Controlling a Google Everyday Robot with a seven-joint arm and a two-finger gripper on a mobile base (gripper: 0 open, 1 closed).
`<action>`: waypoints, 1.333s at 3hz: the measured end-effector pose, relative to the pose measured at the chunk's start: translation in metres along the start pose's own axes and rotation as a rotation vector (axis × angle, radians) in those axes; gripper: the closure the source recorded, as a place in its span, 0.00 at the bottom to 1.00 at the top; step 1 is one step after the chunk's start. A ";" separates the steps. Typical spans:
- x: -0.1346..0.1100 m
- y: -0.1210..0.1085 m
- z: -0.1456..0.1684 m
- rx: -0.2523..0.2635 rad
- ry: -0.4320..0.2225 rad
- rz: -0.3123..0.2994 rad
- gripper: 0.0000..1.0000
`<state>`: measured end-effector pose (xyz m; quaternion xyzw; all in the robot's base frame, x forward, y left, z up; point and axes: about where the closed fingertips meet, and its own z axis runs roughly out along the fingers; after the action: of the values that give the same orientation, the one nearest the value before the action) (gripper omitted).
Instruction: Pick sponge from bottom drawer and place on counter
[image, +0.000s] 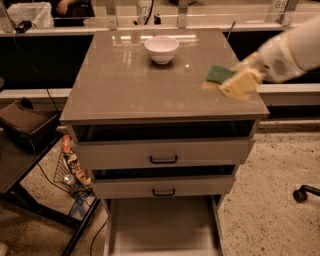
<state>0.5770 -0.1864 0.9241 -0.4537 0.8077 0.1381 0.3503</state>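
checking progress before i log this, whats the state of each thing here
sponge: held in the gripper, over the right side of the counter
gripper: shut on the sponge, above the counter
bottom drawer: pulled open
two handled drawers: pushed in or nearly so
white bowl: upright, at the counter's back

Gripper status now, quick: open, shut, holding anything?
Gripper: shut on the sponge, above the right side of the counter.
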 end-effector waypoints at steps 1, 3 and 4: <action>-0.056 -0.027 0.070 -0.025 -0.017 0.032 1.00; -0.094 0.032 0.145 -0.124 -0.077 -0.075 1.00; -0.103 0.061 0.178 -0.163 -0.097 -0.130 1.00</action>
<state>0.6404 0.0087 0.8622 -0.5249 0.7447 0.2023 0.3590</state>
